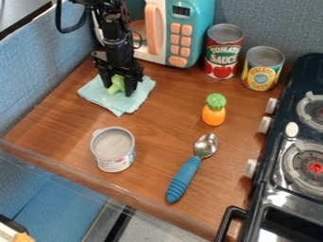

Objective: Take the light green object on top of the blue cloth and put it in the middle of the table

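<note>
Wood tabletop (157, 123), bluish walls (38, 92) — blue cloth (136, 100) w/ green obj (116, 85), stove (302, 71)

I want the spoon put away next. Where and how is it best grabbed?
Probably by the middle of the spoon's blue handle, from straight above, with the tool closing across its width: the handle is long, thicker than the neck, and lies flat.

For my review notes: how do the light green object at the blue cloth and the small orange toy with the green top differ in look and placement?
The light green object shows one pale colour; the orange toy with a bumpy green top has two.
The light green object is at the pale blue cloth, partly covered by the black claw; the toy stands upright on brown wood, uncovered.
Both show some green.
</note>
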Controlling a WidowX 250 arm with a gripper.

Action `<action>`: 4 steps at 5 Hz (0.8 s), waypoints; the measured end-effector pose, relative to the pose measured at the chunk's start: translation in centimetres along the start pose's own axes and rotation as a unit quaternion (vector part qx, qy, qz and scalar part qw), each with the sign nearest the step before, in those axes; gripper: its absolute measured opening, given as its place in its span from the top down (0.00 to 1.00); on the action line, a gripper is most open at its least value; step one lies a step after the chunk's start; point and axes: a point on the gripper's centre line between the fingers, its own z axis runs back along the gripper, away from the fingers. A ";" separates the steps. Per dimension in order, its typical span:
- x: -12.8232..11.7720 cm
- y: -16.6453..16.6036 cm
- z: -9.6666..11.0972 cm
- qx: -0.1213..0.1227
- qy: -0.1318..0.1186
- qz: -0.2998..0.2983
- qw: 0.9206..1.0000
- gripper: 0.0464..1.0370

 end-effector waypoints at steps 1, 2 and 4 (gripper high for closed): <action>0.0 0.0 0.0 0.008 0.002 0.000 1.000 0.46; 0.3 -1.0 0.5 0.009 -0.001 -0.010 1.000 0.46; 1.1 -9.6 3.7 -0.019 -0.042 -0.079 0.996 0.46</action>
